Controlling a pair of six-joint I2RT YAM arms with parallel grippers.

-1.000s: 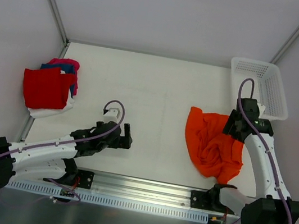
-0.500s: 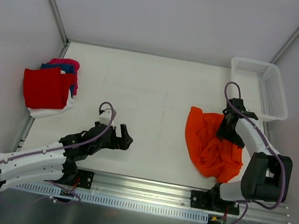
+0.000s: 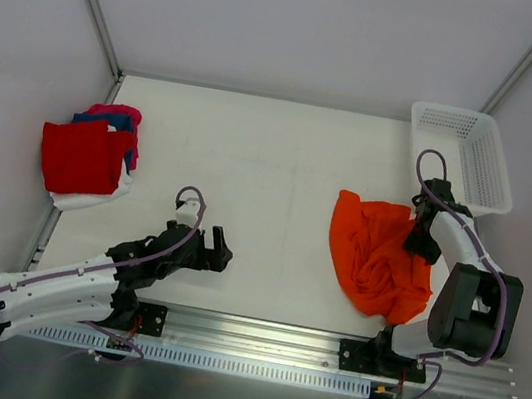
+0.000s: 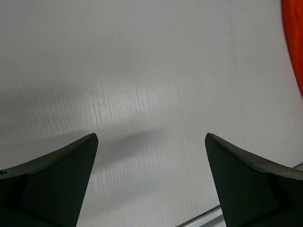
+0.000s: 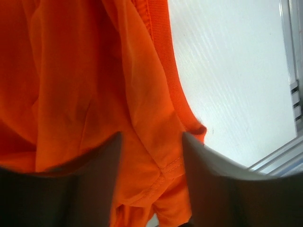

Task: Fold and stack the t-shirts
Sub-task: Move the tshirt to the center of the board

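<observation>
A crumpled bright orange t-shirt [image 3: 370,257] lies right of the table's middle. My right gripper [image 3: 421,236] is down at its upper right edge. In the right wrist view its jaws [image 5: 151,137] stand apart with a hemmed fold of the orange cloth [image 5: 71,71] between them, not pinched. A folded stack of t-shirts [image 3: 83,158] sits at the far left, red on top, with blue, magenta and white showing beneath. My left gripper [image 3: 221,250] hovers open low over bare table [image 4: 151,94], left of the orange t-shirt, whose edge [image 4: 296,38] shows in the left wrist view.
A white mesh basket [image 3: 460,154] stands at the back right corner, just behind the right arm. A metal rail [image 3: 255,334] runs along the near edge of the table, and white walls close in the sides.
My right gripper has come down onto the orange t-shirt's right edge and its jaws have narrowed around a fold. The left arm has barely moved.
</observation>
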